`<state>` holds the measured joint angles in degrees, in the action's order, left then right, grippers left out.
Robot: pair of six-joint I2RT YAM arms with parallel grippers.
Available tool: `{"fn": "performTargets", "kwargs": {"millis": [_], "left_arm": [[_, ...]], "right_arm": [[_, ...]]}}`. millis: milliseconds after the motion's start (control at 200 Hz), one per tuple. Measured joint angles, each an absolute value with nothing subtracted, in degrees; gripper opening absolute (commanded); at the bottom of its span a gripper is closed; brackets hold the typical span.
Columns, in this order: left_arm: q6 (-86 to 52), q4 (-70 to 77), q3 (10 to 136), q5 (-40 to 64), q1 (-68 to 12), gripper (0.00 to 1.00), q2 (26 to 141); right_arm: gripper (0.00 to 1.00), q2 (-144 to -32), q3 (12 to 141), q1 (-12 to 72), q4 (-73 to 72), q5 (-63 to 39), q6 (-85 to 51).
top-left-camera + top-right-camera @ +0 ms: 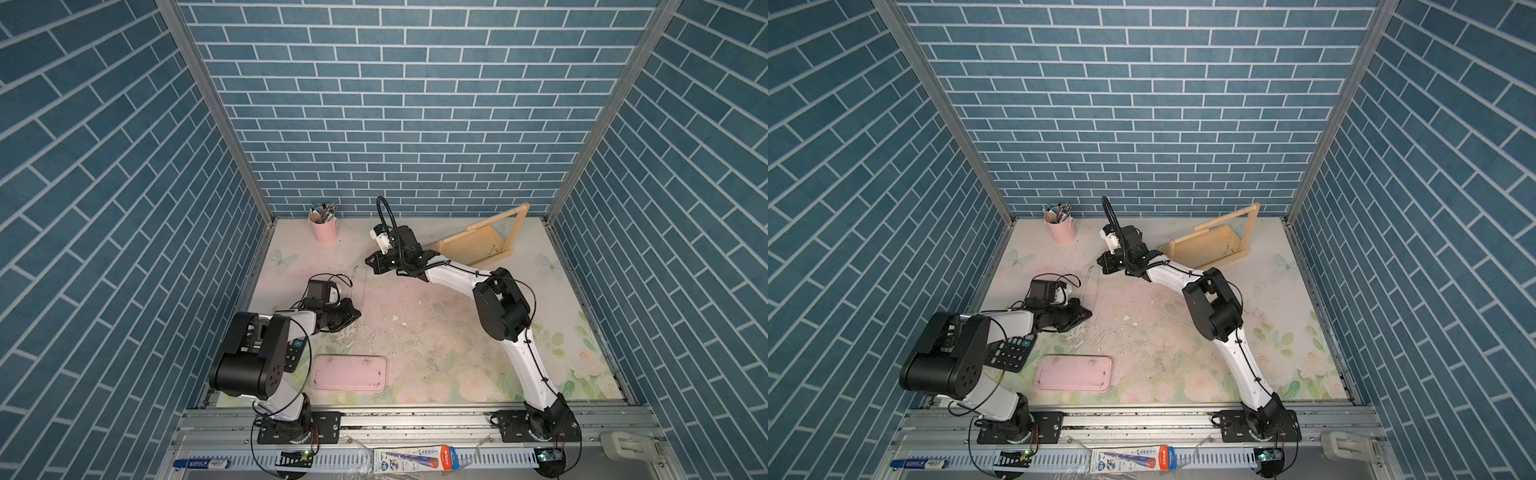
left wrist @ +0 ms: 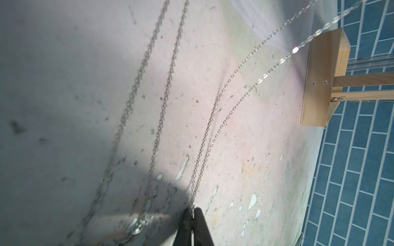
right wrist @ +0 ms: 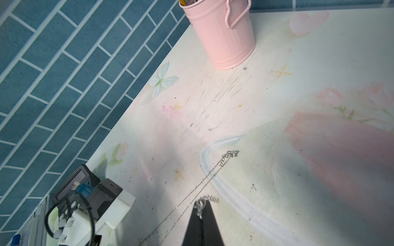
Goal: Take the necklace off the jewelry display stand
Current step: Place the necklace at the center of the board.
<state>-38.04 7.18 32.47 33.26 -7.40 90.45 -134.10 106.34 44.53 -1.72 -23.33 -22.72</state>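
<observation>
Taut necklace [image 2: 259,80] spans left-centre of bench [image 1: 457,332], long axis near-left to far. Pinched shut: left hand [image 2: 193,213] on chain, right hand [image 3: 201,207] on clasp end. Far-right corner: jewelry display stand [image 1: 469,245], well apart, right arm nearer.

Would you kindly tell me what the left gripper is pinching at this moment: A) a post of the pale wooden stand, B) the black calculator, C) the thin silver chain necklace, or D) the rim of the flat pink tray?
C: in the left wrist view the left gripper is shut on the thin silver chain necklace, which stretches away from it.
</observation>
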Motion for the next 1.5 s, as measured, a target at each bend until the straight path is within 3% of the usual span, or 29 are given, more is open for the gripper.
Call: {"fn": "performTargets", "kwargs": {"millis": [1285, 1500], "left_arm": [[-36.56, 3.27, 33.82, 31.44, -7.40, 0.17, 89.38], [-36.51, 1.63, 33.85, 30.63, -7.40, 0.28, 88.03]], "right_arm": [[0.00, -134.08, 103.42, 45.84, -2.22, -23.33, -22.76], [0.00, -134.08, 103.42, 45.91, -2.20, -23.29, -22.76]]}}
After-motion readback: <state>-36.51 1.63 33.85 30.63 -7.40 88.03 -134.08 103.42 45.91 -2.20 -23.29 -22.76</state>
